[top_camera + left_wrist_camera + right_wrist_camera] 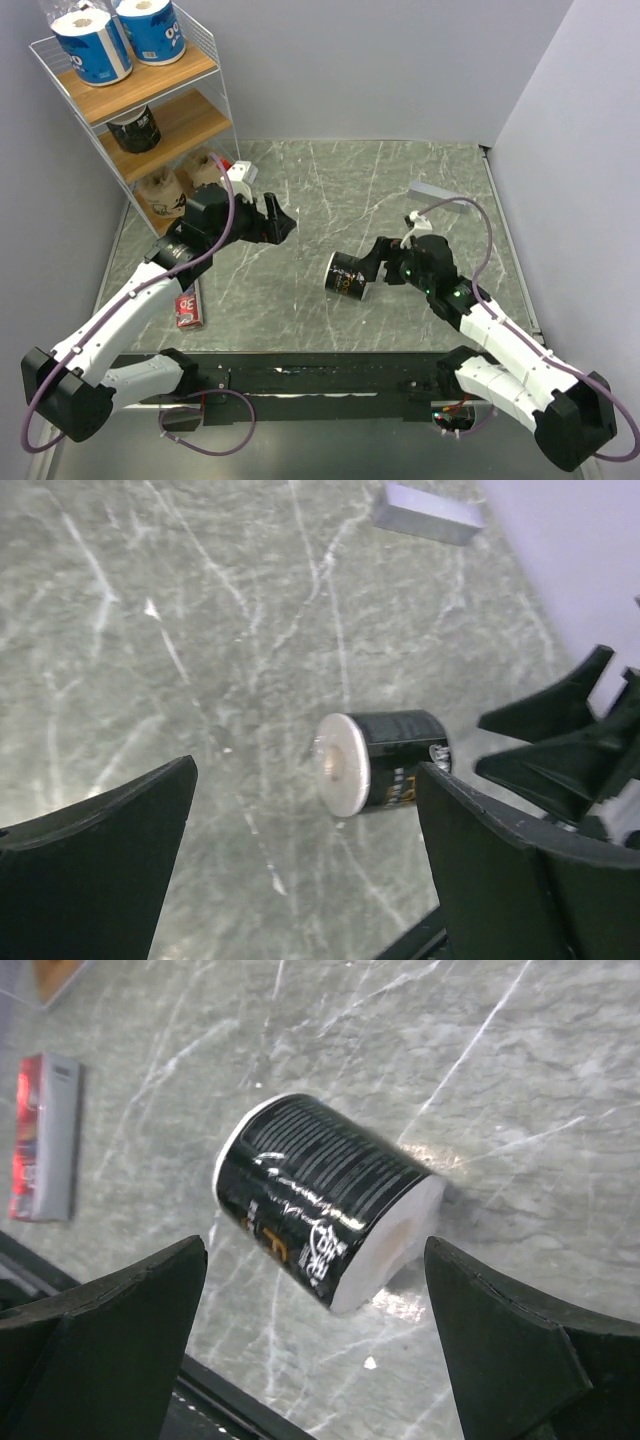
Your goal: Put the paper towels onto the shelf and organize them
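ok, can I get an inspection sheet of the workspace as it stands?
Surface: grey marbled table with white veins.
Job's things: shelf holds two blue-wrapped rolls on the top board, one black-wrapped roll on the middle board and two tan rolls on the bottom board. The loose black roll lies on its side on the table.
Clutter: red box by the left arm; grey block at far right.
Grippers: left gripper open, empty; right gripper open, just to the right of the loose black roll, not gripping it.
Cables: purple cables along both arms, looping at the bases.
Surroundings: plain walls; nothing else seen.
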`<state>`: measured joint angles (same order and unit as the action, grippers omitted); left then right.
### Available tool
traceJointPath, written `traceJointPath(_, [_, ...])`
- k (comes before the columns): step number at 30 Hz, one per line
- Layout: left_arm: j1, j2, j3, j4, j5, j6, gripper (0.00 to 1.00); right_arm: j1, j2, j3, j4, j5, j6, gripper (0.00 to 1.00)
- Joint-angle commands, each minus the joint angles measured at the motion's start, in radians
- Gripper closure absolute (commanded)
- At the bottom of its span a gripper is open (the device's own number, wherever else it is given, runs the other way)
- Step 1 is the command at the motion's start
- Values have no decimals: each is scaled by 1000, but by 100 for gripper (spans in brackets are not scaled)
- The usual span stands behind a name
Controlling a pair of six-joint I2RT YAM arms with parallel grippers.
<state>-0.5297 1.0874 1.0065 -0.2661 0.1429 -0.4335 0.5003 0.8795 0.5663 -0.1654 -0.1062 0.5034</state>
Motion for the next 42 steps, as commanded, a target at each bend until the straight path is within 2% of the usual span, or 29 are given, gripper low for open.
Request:
traceJointPath(1, [2,-14,-12,-12,-57,108,3,-32,-77,-112,148,-116,98,4])
traceJointPath(4, [2,-44,-122,85,-10,107,3,-46,-86,-160,225,-151,104,4])
traceJointPath(5, [2,-47,-140,71,0,119,4,-57,-82,-167,248,-168,100,3])
traceJointPath(8, [-15,-55,-118,34,-71,136,4,-86,-82,-195,271,-179,89,3])
traceJointPath(11, [-15,-70,-131,50,-80,138,4,-135,-64,-241,374,-251,113,3])
traceJointPath(18, [-15,-130,-157,67,-140,148,4,-143,64,-279,558,-371,130,3])
traceJointPath(23, [-15,-112,-140,36,-180,151,4,-144,116,-327,678,-386,185,5])
traceJointPath(33, [-18,-112,-147,47,-181,153,4,-144,200,-387,888,-423,210,6])
traceJointPath(39, [-18,-103,-144,47,-181,156,4,-144,298,-405,1058,-475,239,9])
traceJointPath(42, [-18,-99,-144,47,-180,157,4,-144,338,-399,1087,-478,239,14])
